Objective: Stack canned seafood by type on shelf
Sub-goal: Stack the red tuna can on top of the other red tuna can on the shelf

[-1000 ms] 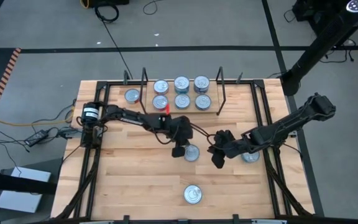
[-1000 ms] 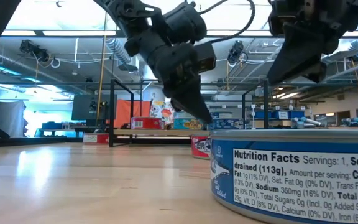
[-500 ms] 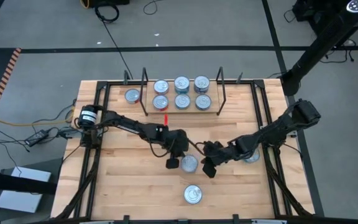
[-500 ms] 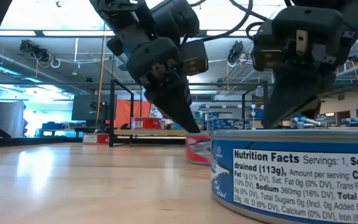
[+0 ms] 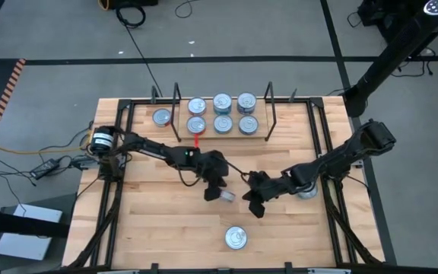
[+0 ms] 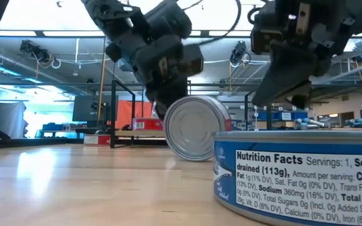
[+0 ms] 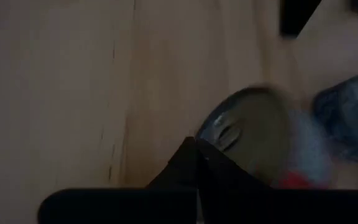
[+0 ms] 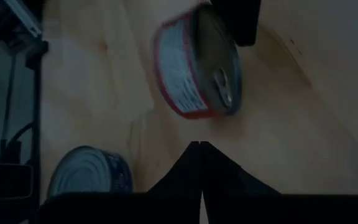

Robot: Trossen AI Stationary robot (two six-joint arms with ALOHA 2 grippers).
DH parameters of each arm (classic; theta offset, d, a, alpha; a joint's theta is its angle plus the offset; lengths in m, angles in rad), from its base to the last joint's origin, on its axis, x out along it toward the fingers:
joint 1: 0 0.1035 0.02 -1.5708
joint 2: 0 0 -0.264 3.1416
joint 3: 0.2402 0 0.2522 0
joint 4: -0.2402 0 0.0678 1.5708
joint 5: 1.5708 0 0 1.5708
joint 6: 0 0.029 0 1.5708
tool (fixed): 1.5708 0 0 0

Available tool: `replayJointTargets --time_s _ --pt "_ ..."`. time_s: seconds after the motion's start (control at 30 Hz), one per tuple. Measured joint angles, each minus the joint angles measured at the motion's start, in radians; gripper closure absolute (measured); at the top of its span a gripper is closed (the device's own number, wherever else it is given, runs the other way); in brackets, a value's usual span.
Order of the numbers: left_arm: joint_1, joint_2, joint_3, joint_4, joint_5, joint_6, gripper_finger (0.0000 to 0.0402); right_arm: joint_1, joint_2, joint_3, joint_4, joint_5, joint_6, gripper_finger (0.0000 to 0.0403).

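Since a second ago, the red-labelled tin (image 5: 226, 195) between the two grippers has gone from lying flat on the table (image 5: 150, 228) to standing tipped on its edge, its silver base facing the low camera (image 6: 193, 128). Both arms have also drawn in toward the middle of the table. The left gripper (image 5: 214, 190) sits right against this tin on the side toward the shelf, its fingers pressed together and holding nothing; in its own wrist view the closed fingertips (image 7: 197, 165) meet just in front of the tin's lid (image 7: 250, 134), though that view is blurred and I cannot tell whether they actually touch it. The right gripper (image 5: 254, 204) is just beside the tin on the other side, fingers likewise closed with nothing between them; its wrist camera shows the tilted tin (image 8: 197, 65) apart from the fingertips.

Six tins stand on the shelf (image 5: 223, 135) in two rows of three (image 5: 222, 114). One more tin (image 5: 162, 117) sits on the table just outside the shelf's left end frame. A blue-labelled tin (image 5: 236, 238) lies flat near the front edge, filling the low view's corner (image 6: 297, 176). Another blue one (image 5: 307, 190) rests under the right forearm.
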Motion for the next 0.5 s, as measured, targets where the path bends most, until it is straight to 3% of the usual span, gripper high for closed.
replayJointTargets --time_s 0.23,0.33,0.5 --pt "-0.008 -0.038 -0.007 -0.028 -0.021 -0.025 0.0401 0.000 -0.057 0.000 0.004 0.011 -0.055 0.0395" --pt "-0.008 -0.081 -0.016 -0.026 -0.019 0.032 0.0401 0.000 -0.069 0.000 0.019 0.052 -0.055 0.0393" --pt "-0.050 -0.165 -0.092 0.013 0.125 0.101 0.0401 0.000 -0.060 0.028 0.063 0.153 0.009 0.0393"
